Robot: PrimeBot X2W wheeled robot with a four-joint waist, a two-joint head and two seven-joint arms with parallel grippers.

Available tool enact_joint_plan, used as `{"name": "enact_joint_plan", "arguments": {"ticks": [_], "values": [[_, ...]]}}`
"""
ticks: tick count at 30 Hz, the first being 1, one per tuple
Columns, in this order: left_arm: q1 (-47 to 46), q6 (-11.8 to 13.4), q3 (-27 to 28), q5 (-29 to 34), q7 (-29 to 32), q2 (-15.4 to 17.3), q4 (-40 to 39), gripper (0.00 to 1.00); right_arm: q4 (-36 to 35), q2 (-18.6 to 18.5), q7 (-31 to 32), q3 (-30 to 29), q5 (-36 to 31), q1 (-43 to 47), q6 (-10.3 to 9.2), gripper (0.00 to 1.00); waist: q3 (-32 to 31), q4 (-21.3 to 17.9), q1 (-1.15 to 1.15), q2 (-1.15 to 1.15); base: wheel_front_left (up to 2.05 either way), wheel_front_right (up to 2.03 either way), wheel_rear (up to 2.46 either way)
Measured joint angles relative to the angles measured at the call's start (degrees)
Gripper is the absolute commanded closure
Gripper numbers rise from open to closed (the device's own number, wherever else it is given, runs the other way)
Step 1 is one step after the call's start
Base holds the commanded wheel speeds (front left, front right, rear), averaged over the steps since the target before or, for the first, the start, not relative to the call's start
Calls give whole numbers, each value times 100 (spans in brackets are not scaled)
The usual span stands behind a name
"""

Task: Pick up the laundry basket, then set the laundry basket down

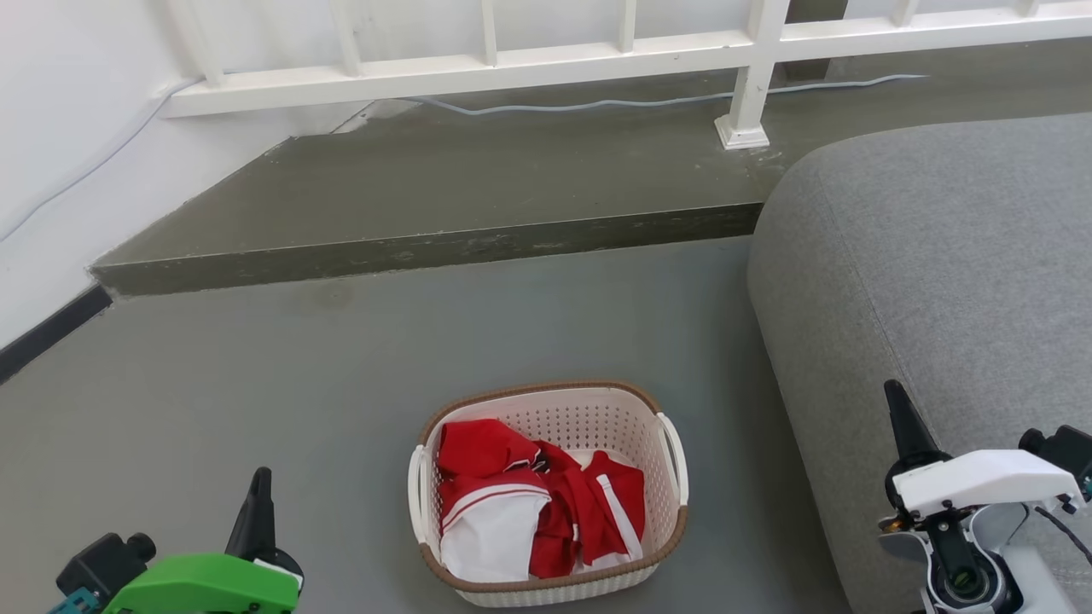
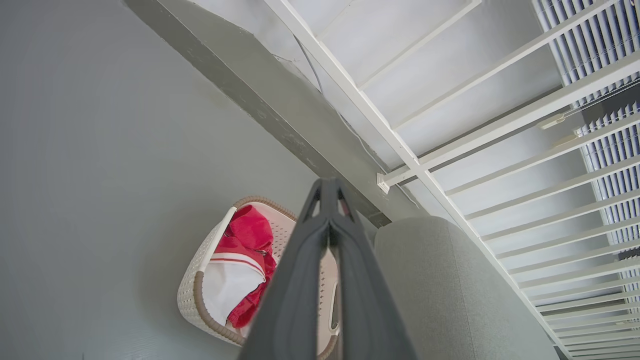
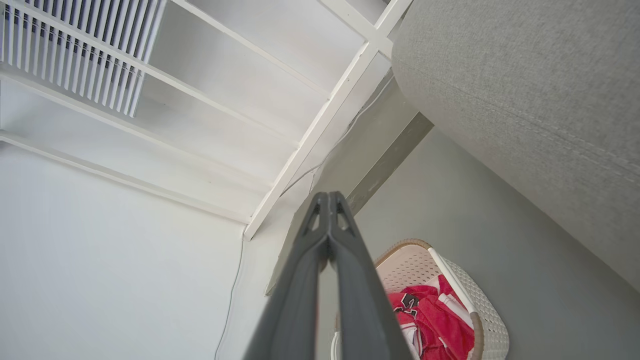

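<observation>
The laundry basket (image 1: 572,422) stands on the grey floor (image 1: 256,367) at the bottom centre of the head view, with red and white clothes (image 1: 529,503) inside and both loop handles free. My left gripper (image 1: 260,490) at lower left and my right gripper (image 1: 900,409) at lower right hold nothing. Each has its fingers pressed together, well apart from the basket. This fits a basket waiting to be lifted, or one already set down. Open floor lies to its left, the grey sofa (image 1: 938,256) stands near its right, and a raised step (image 1: 426,251) crosses above it.
</observation>
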Motion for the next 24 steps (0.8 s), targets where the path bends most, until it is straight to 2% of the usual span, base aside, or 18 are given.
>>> {"name": "enact_joint_plan", "arguments": {"ticks": [24], "values": [[-330, -359, 274, -1941, 378, 76, 286, 100, 2, 138, 478, -544, 1767, -124, 233, 100, 7, 115, 0, 0, 0, 0, 0]]}}
